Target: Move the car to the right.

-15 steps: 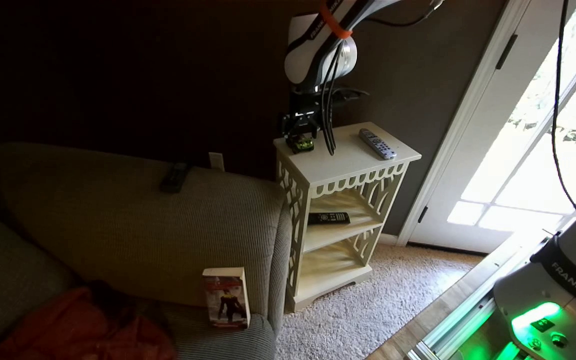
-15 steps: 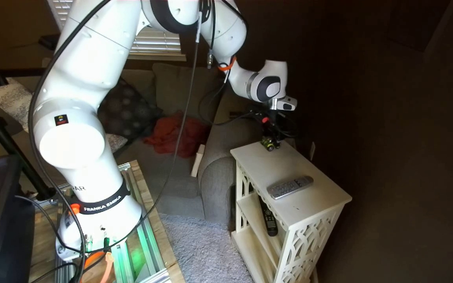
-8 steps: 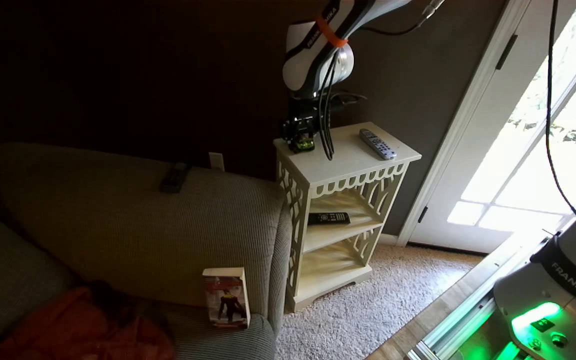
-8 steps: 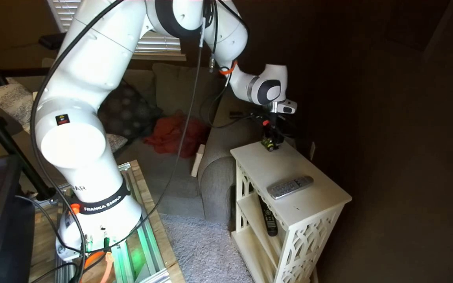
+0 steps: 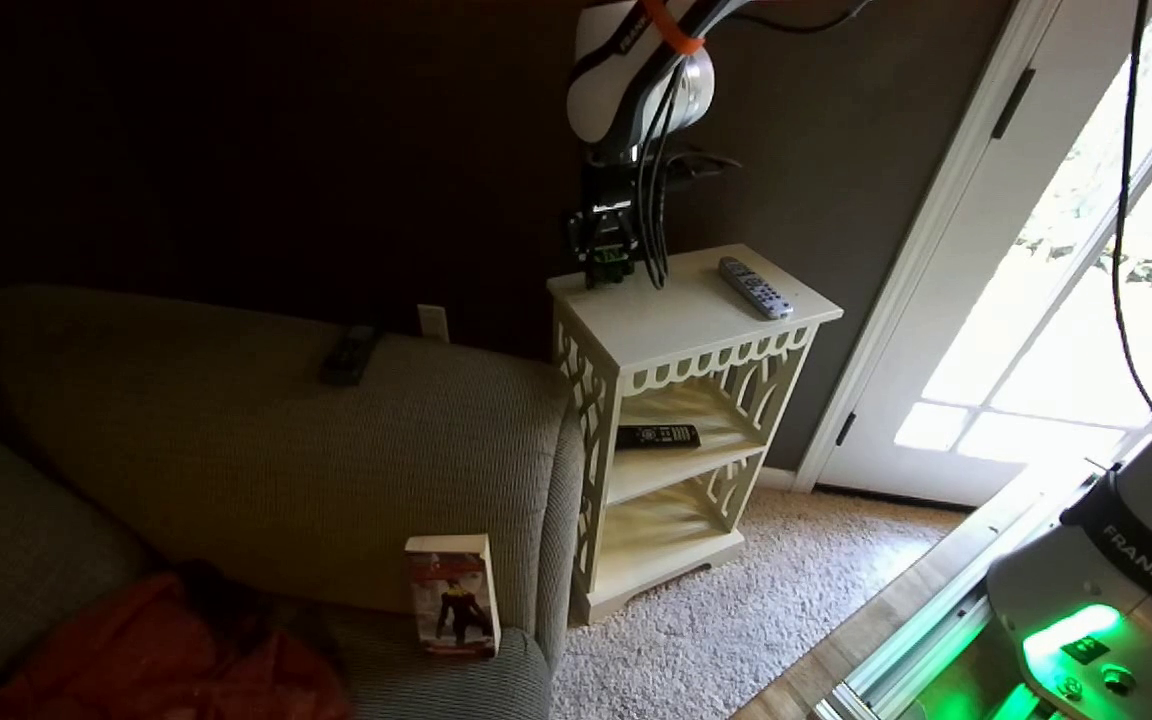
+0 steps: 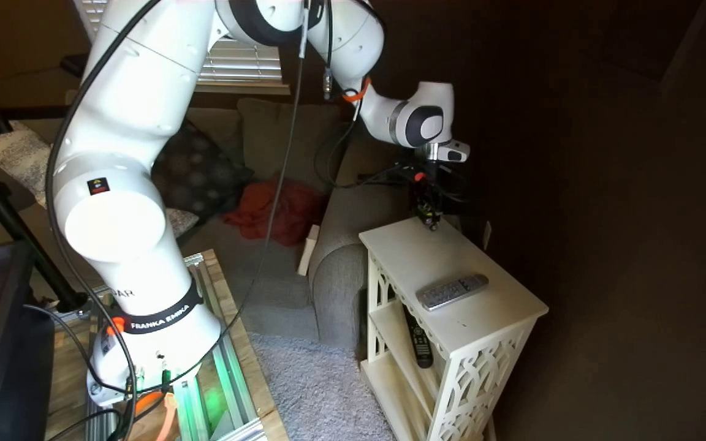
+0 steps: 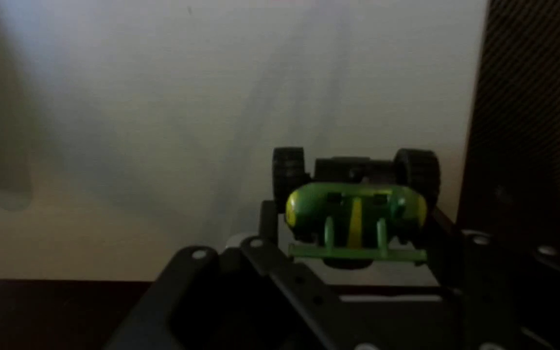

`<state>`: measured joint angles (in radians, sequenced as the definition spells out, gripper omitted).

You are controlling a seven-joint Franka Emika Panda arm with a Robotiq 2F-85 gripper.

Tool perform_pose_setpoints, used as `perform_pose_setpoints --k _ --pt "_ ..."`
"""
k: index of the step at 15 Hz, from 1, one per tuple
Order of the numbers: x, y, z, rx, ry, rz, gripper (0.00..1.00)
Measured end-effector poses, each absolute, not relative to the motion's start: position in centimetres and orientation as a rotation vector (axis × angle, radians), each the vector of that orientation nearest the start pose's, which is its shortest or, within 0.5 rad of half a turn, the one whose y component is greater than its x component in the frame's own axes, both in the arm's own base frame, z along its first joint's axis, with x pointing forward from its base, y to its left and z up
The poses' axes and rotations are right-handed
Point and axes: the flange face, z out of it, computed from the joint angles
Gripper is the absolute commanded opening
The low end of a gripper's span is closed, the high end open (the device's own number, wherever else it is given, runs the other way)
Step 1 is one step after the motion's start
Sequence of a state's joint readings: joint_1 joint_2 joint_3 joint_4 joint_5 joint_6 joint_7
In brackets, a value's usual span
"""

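The car, a small green toy with yellow marks and black wheels, is pinched in my gripper, whose fingers press its two sides. In an exterior view the car hangs just above the back left corner of the cream tabletop, and it seems tilted. From another angle the car is partly covered by my dark gripper, over the tabletop's end beside the sofa.
A grey remote lies across the tabletop. A black remote rests on the shelf below. The sofa arm borders the stand and carries a dark remote. A dark wall rises behind.
My gripper came down around the car on the tabletop and shut on it. Since half a second ago it has risen, and the car has come up off the surface with it.
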<state>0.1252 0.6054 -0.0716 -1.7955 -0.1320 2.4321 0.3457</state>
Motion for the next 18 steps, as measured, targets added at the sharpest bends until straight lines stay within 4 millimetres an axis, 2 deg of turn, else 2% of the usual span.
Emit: perform_pose_setpoints --k 3,5,8,14,18 --pt "66.0 1.3 24.9 -3.252 0.338 -0.107 0.44" --pt "65.9 -1.0 26.1 -3.257 0.367 -0.099 0.44" --pt "65.5 -3.7 26.3 -3.262 0.404 -0.058 0.44" --pt "64.9 -6.2 25.9 -3.267 0.452 -0.001 0.44" --pt "64.5 -9.3 26.1 -3.263 0.532 -0.001 0.44"
